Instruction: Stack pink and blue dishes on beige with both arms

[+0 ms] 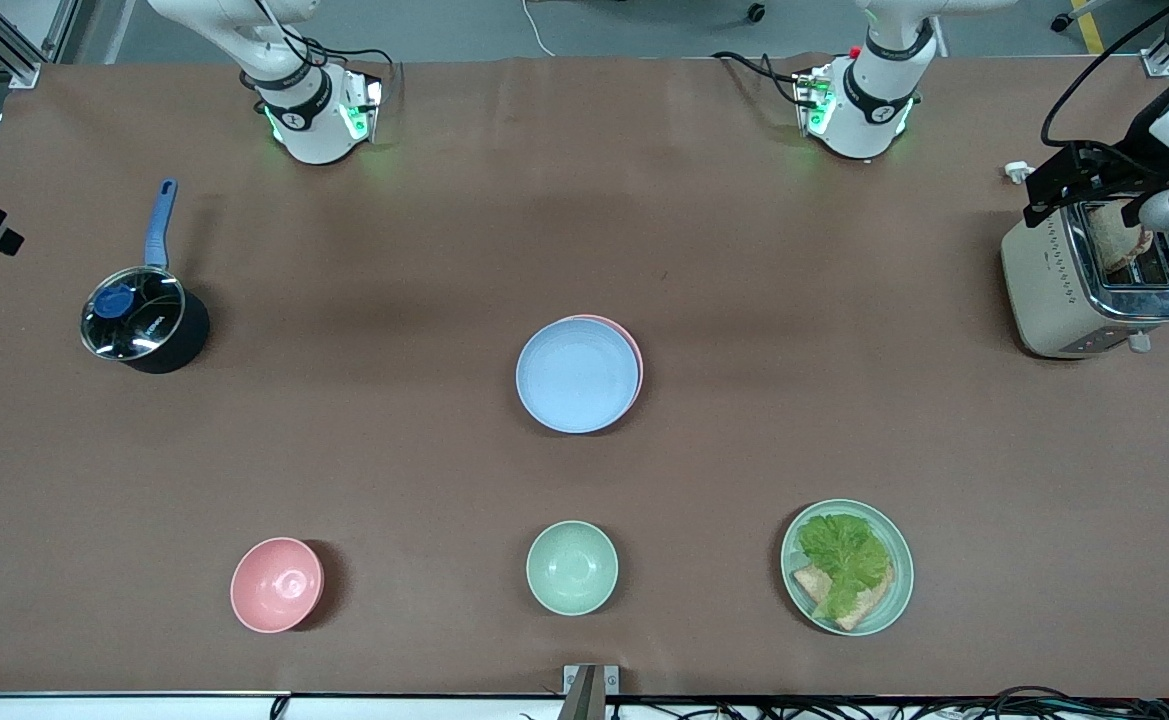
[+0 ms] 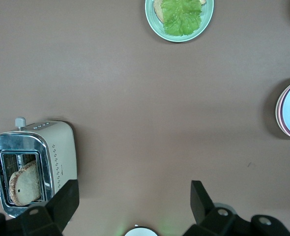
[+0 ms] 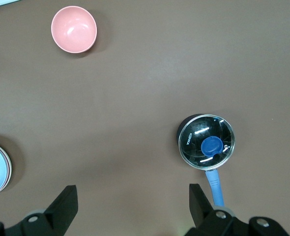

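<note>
At desk centre, front view: blue plate [image 1: 576,374] stacked on pink plate [image 1: 630,352], beige not discernible beneath. Left wrist view: left pincer [image 2: 134,202] spread wide, empty, over bare desk near toaster [image 2: 33,165]. Right wrist view: right pincer [image 3: 133,205] wide, empty, near pot [image 3: 206,141].

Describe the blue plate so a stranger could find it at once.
Start at the middle of the brown table. The light blue plate lies there on a pink plate whose rim peeks out. It is flat and stacked, unlike the deeper mint-green bowl nearer the camera.
</note>
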{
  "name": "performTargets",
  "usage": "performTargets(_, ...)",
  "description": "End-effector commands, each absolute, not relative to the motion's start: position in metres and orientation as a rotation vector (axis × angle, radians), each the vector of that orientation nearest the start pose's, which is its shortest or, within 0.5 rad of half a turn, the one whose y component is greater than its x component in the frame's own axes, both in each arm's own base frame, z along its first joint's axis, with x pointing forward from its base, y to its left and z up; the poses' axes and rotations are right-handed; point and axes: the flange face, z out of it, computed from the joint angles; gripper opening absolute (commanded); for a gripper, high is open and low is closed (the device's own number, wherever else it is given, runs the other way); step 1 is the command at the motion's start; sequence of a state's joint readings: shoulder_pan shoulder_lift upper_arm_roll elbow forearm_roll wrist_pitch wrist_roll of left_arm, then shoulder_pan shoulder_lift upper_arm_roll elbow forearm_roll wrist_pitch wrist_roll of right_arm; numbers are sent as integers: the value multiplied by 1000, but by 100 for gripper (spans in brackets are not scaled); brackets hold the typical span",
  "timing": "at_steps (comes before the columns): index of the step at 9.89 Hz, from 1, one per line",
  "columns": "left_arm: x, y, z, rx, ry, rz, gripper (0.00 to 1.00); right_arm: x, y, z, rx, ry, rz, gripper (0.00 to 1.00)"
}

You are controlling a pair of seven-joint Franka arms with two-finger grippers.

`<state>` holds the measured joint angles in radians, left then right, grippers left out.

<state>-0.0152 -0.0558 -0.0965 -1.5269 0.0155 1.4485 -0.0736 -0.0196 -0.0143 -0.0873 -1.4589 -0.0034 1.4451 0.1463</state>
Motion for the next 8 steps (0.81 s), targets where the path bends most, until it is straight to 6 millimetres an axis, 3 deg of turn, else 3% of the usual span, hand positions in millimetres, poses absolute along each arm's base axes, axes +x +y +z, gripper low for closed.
performTargets(1,519,-56,650,-3111,71,95,100,533,-57,674,-3108,374,10,100)
performTargets(8,529,-54,659,-3109,60,56,100,534,-55,674,-3110,365,10,100)
